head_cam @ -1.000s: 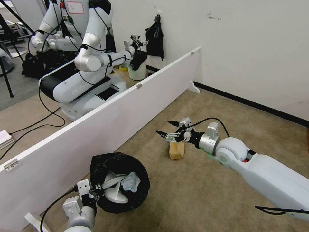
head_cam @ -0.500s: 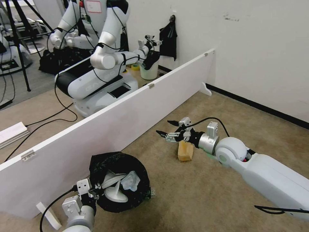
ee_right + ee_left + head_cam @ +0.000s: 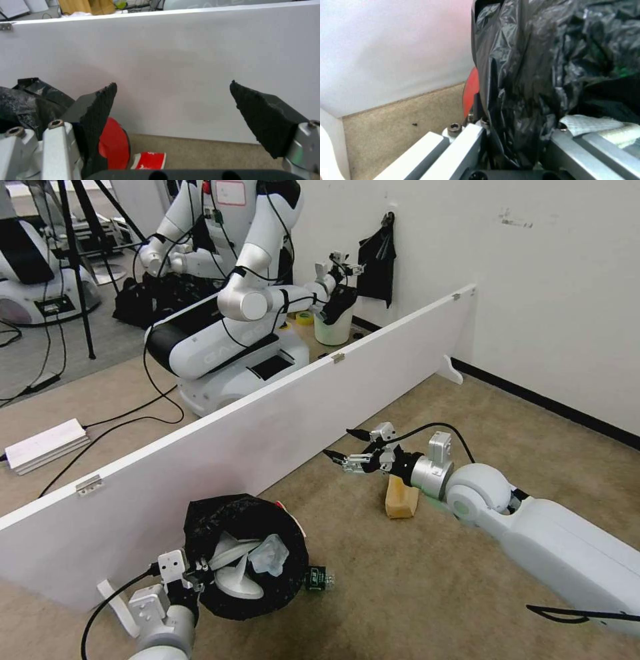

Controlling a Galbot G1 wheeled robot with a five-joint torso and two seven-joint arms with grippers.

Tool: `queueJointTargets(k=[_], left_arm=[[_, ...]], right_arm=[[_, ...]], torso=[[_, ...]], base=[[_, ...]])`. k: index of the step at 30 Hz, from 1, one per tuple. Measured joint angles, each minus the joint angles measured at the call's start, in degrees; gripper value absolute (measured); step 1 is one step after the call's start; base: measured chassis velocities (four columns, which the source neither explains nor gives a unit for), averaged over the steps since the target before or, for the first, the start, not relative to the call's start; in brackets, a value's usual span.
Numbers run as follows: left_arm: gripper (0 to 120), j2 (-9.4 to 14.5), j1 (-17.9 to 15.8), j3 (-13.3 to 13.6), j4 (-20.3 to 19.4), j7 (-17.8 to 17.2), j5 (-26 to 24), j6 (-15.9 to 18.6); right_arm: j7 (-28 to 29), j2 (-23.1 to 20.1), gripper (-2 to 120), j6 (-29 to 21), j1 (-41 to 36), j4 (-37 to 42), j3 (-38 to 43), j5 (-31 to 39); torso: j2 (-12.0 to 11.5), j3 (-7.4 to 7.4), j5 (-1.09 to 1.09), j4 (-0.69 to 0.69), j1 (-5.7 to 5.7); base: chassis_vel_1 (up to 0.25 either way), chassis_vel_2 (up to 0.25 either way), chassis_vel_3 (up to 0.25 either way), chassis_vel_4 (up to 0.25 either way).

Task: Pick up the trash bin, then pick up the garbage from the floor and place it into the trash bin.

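Observation:
The trash bin [image 3: 243,527], red-bodied with a crinkly black liner, hangs low at the front left, and my left gripper [image 3: 192,575] is shut on its near rim. White slippers [image 3: 233,573] and a light blue cloth [image 3: 268,555] lie inside. In the left wrist view the black liner [image 3: 536,75] is pinched between the fingers, with the red body [image 3: 470,92] beside it. My right gripper [image 3: 339,443] stands open above the carpet, with a tan paper bag [image 3: 402,498] on the floor under its wrist. A green-labelled bottle [image 3: 319,579] lies beside the bin. A red-white piece [image 3: 148,160] lies by the bin's red side [image 3: 115,147].
A long white partition board [image 3: 267,427] runs diagonally just behind the bin and the right gripper. Beyond it stand another white robot [image 3: 227,340], a white bin [image 3: 331,330], cables and a flat white box [image 3: 47,445]. A white wall [image 3: 567,280] closes the right side.
The surroundings in the head picture have slid to the right, so my body has turned. The paper bag now sits farther under the right wrist, and the green-labelled bottle has come into view beside the bin.

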Motion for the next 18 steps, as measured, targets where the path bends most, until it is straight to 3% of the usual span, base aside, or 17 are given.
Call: queueJointTargets(k=[18], left_arm=[[0, 0.17, -0.12, 0.12, 0.16, 0.16, 0.09, -0.09]], right_arm=[[-0.15, -0.38, 88, 0.05, -0.26, -0.26, -0.20, -0.09]], torso=[[0.00, 0.00, 0.00, 0.00, 0.00]], base=[[0.000, 0.000, 0.000, 0.000]])
